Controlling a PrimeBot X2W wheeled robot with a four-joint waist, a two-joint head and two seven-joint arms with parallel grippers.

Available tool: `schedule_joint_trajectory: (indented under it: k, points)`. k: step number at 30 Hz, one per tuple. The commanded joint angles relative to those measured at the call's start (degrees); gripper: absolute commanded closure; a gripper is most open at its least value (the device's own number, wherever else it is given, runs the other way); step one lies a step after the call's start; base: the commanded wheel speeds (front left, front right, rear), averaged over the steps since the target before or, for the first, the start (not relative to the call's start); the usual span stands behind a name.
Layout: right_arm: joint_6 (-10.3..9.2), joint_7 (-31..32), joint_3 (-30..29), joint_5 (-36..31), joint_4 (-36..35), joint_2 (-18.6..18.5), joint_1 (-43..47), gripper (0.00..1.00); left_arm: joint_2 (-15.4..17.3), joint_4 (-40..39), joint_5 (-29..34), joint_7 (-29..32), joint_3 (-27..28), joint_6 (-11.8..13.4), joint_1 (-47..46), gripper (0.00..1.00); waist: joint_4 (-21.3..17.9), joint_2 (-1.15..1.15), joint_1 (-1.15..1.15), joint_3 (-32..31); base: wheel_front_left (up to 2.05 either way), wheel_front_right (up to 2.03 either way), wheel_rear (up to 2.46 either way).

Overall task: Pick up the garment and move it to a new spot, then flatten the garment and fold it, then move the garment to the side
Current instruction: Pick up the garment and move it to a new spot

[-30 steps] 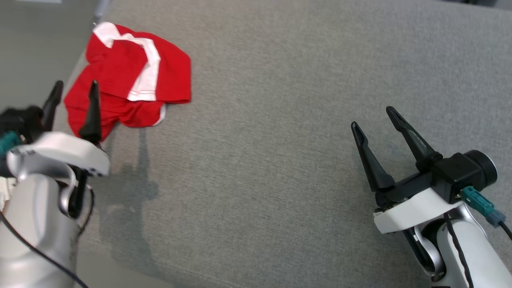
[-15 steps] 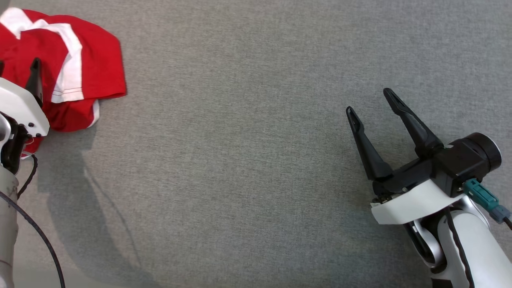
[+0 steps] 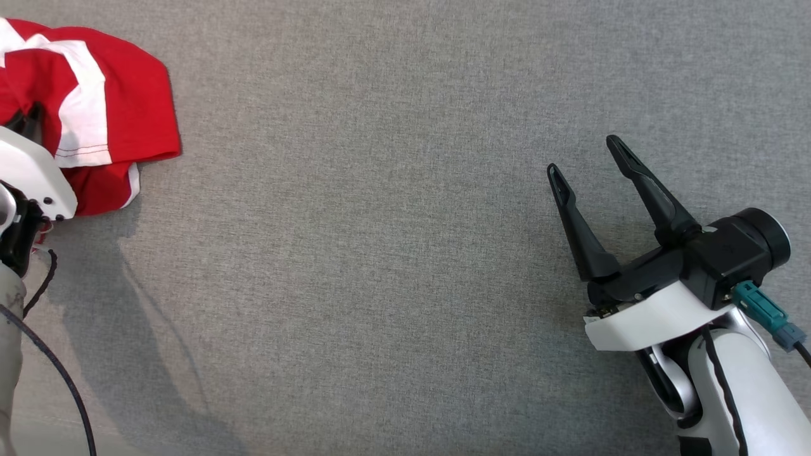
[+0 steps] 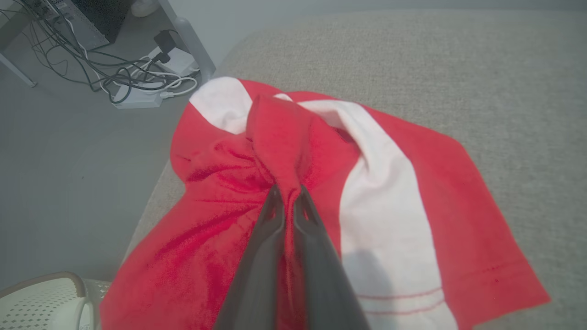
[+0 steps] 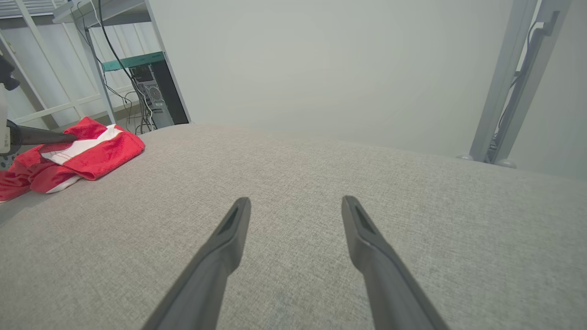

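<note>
The crumpled red garment with a broad white stripe (image 3: 120, 95) lay bunched at the upper left of the head view, on the far-left part of the grey woven fabric surface (image 3: 405, 253). In the left wrist view I saw the cloth (image 4: 390, 192) up close. It was soft red fabric in loose folds. The white band ran from the top centre down toward the lower right, and two thin red stitch lines crossed the band near its hem. A second white patch showed at the garment's upper edge. One red fold was drawn up into a ridge in the middle of that frame.

The left gripper (image 4: 289, 197) was clamped on that ridge, its two dark fingers pressed together with red cloth pinched between the tips. In the head view its white housing covered the garment's left edge.

The right gripper (image 3: 581, 154) sat at the lower right of the head view, well apart from the garment. Its fingers were spread wide with nothing between them, over bare grey fabric.

At the upper left of the left wrist view I noted a tangle of dark and white cables (image 4: 133, 87) on the floor. A white perforated plastic basket (image 4: 46, 298) was in the lower left corner.
</note>
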Motion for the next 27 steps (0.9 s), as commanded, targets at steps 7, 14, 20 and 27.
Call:
schedule_joint_trajectory:
  k: [7,14,20,27]
  points:
    - [-0.04,-2.42,0.33,1.08,2.5,0.88,-0.09,0.0,1.55,-1.22,-2.29,-5.89,-0.71,-0.03,-1.1,1.0,-0.02,0.0,0.0,-4.74,0.0,0.0,0.0]
    - [-0.04,-4.96,0.73,2.62,6.21,2.12,1.39,0.0,0.74,-8.54,-7.47,-11.0,-2.37,-0.04,-0.17,1.0,-0.77,0.0,0.0,-11.4,0.0,0.0,0.0]
    - [-0.04,-6.65,0.31,3.74,8.71,3.06,2.88,0.0,0.4,-18.82,-10.96,-10.98,-5.31,-0.04,2.97,1.0,-2.21,0.0,0.0,-16.87,0.0,0.0,0.0]
    - [-0.04,-7.86,-1.46,4.47,9.42,3.72,4.39,0.0,-3.21,-32.98,-12.81,-8.05,-7.23,1.69,9.8,1.0,-5.19,0.0,0.0,-20.31,0.0,0.0,0.0]
